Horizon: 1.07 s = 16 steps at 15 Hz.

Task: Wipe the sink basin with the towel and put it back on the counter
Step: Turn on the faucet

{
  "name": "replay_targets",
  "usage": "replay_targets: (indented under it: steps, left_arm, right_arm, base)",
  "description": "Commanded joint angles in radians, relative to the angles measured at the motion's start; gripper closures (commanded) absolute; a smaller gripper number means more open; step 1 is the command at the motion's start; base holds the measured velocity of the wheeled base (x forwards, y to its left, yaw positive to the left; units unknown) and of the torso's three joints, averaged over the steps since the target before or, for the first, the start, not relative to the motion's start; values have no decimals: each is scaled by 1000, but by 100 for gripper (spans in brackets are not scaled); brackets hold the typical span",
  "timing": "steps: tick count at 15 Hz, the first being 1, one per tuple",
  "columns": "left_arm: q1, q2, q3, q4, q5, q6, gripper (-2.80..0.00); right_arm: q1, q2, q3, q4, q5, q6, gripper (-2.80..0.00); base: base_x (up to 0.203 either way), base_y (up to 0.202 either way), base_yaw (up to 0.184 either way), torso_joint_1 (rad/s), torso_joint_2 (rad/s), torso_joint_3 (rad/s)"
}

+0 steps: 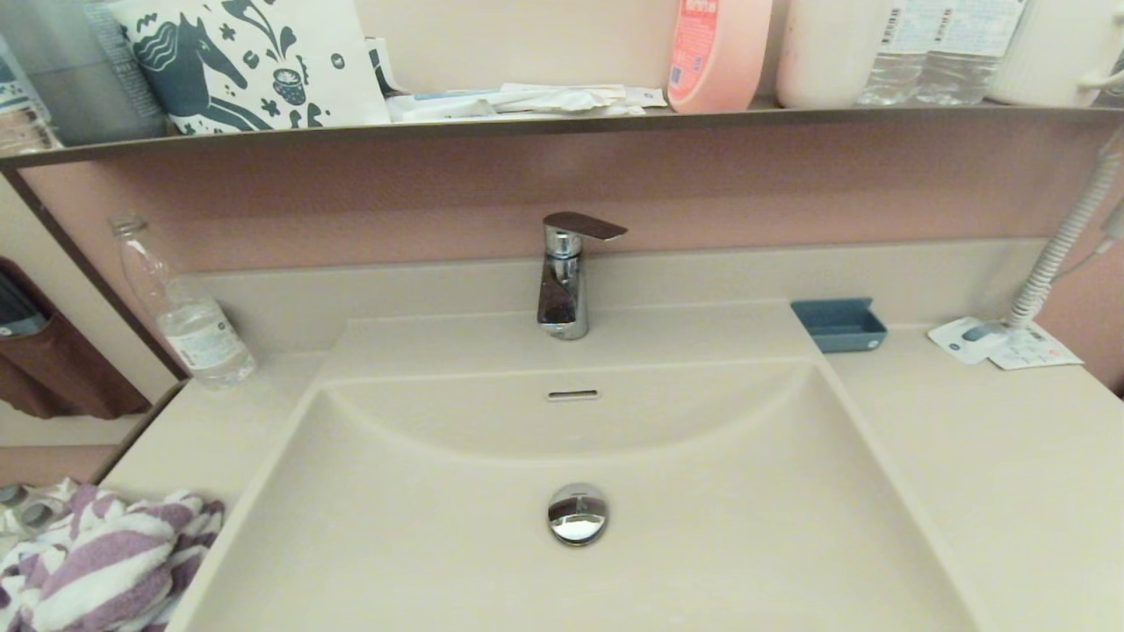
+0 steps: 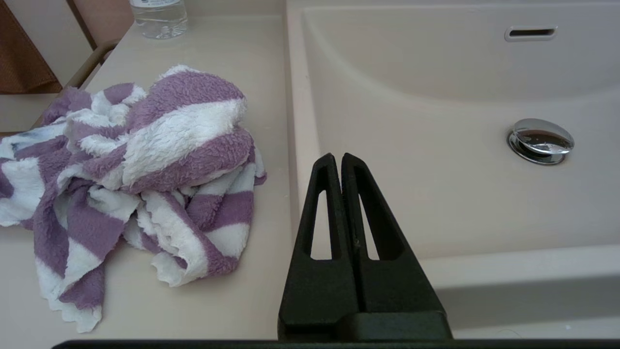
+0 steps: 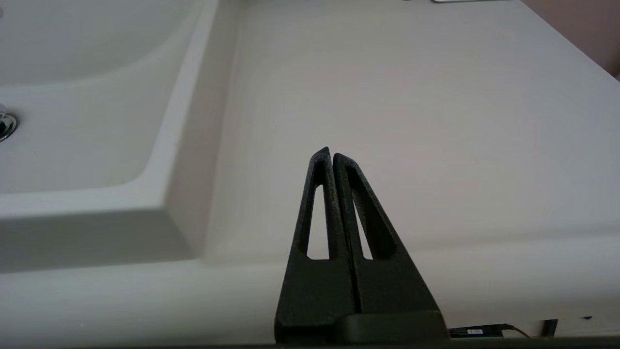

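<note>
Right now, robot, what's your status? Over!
Left gripper shut, empty, near basin's front rim. Right gripper shut, empty, over the counter. Striped towel crumpled on counter left of sink basin. Basin clear.

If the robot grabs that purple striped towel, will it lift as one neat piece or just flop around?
Probably floppy: the towel lies crumpled in loose folds on the counter, so ends would likely dangle. Its fluffy pile suggests it is light and easy to pinch, not slippery. The left tool is shut beside it, not touching.

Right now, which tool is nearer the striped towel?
Left. The left tool hangs beside the striped towel; the right tool is over the counter across the basin.
</note>
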Motion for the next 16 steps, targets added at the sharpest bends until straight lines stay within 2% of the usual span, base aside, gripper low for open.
replay_targets:
  steps: [1, 9, 12, 16]
  left_arm:
    - [0, 0, 0, 0, 1, 1, 0]
    - [0, 0, 0, 0, 1, 1, 0]
    - [0, 0, 0, 0, 1, -1, 0]
    - [0, 0, 0, 1, 1, 0, 0]
  right_arm:
    - [0, 1, 0, 0, 0, 0, 0]
    - [0, 0, -16, 6, 4, -9, 0]
    - [4, 45, -140, 39, 25, -11, 0]
    - [6, 315, -359, 64, 69, -8, 0]
  base:
    - [0, 0, 0, 0, 0, 0]
    - [0, 0, 0, 0, 0, 0]
    - [0, 0, 0, 0, 0, 0]
    - [0, 0, 0, 0, 0, 0]
